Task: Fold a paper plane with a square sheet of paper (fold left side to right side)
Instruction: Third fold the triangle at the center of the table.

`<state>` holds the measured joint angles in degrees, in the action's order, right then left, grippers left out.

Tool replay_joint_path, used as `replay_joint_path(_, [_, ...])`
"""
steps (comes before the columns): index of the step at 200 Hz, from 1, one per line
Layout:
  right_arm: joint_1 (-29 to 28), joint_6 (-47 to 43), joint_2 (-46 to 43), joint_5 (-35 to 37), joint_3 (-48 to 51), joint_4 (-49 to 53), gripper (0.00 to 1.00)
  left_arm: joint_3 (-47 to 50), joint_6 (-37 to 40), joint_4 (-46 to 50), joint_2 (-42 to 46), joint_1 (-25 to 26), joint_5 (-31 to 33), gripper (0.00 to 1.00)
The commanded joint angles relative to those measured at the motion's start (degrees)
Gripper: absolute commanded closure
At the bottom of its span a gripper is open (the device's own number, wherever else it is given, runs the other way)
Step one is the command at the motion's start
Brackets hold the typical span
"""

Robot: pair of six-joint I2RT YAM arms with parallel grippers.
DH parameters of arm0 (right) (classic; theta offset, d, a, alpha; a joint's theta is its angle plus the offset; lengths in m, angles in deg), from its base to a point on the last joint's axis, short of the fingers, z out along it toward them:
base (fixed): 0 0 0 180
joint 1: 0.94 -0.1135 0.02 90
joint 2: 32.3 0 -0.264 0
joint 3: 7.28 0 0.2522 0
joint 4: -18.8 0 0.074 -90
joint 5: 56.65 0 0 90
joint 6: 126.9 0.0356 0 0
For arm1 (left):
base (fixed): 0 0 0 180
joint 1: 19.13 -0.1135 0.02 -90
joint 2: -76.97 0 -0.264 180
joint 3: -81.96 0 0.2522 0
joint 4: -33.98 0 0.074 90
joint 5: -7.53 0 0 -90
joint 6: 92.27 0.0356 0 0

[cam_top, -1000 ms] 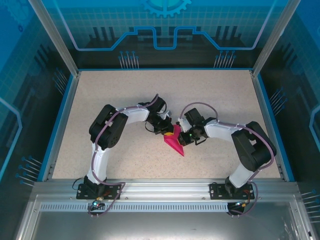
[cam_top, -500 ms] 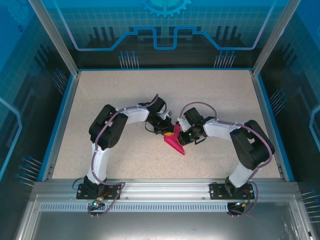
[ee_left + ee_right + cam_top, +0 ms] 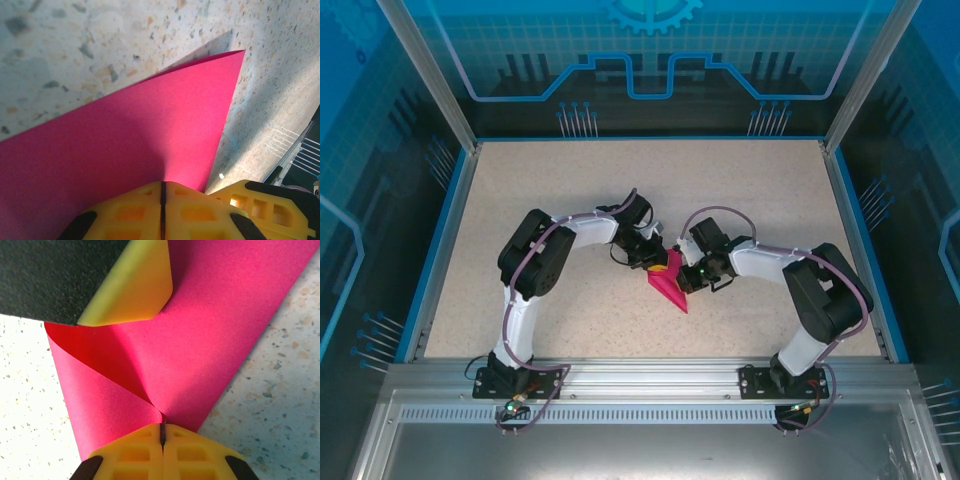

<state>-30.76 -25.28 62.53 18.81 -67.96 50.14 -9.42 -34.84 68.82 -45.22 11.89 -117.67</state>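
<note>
Gripped on the left: left gripper (image 3: 162, 187) pressed fully together on one edge of the square sheet of paper (image 3: 125, 135). Lay partly folded in the middle of the table (image 3: 540, 200), one corner pointing toward the near edge. Pinched on the right too: right gripper (image 3: 162, 432) closed tight on a curled fold, near the left gripper's yellow fingertip (image 3: 135, 290).

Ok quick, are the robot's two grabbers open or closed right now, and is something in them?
Left gripper: closed, pinching the pink paper.
Right gripper: closed, pinching the same paper at a fold.
</note>
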Motion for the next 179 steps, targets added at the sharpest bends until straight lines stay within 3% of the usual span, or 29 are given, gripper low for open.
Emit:
replay_joint_path(1, [0.75, 0.6, 0.24, -0.76, 0.07, 1.19, 1.0, 2.71, 0.94, 4.67, -1.03, 0.79, 3.65, 0.9])
replay_joint_path(179, [0.73, -0.28, 2.18, 0.6, -2.57, 3.26, 1.0, 2.83, 1.02, 4.7, -0.34, 0.71, 3.61, 0.9])
